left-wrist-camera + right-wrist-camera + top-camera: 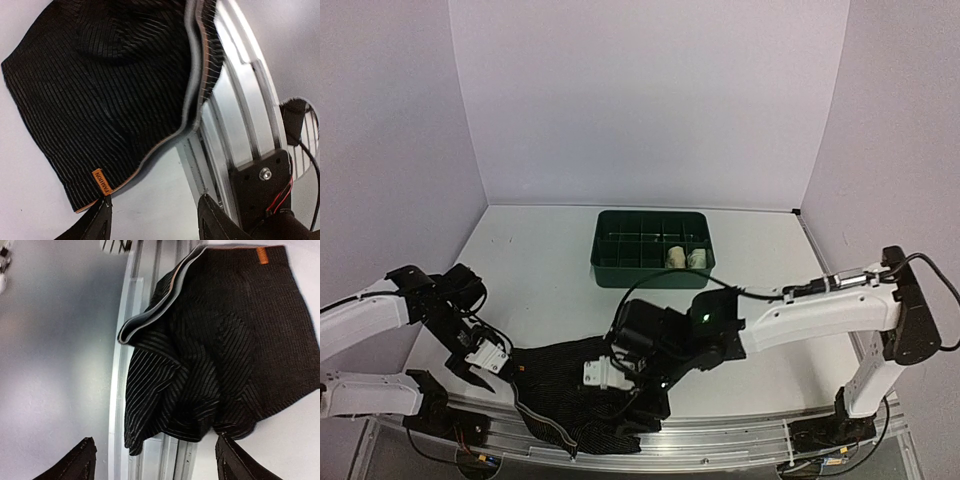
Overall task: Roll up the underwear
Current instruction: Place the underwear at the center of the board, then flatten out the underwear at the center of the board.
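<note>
The underwear (570, 395) is black with thin stripes, a grey waistband and an orange tag. It lies crumpled at the table's near edge, partly hanging over the metal rail. My left gripper (478, 372) is open and empty just left of it; in the left wrist view (152, 217) one fingertip (102, 212) is above the corner by the orange tag (101, 181). My right gripper (645, 400) is open and empty above the right part of the underwear (220, 355); its fingers (82, 460) straddle the hanging hem.
A dark green compartment bin (652, 247) stands at the back centre with two pale rolled items (686, 258) in its near right cells. The aluminium rail (720, 440) runs along the near table edge. The rail also shows in the left wrist view (235, 120).
</note>
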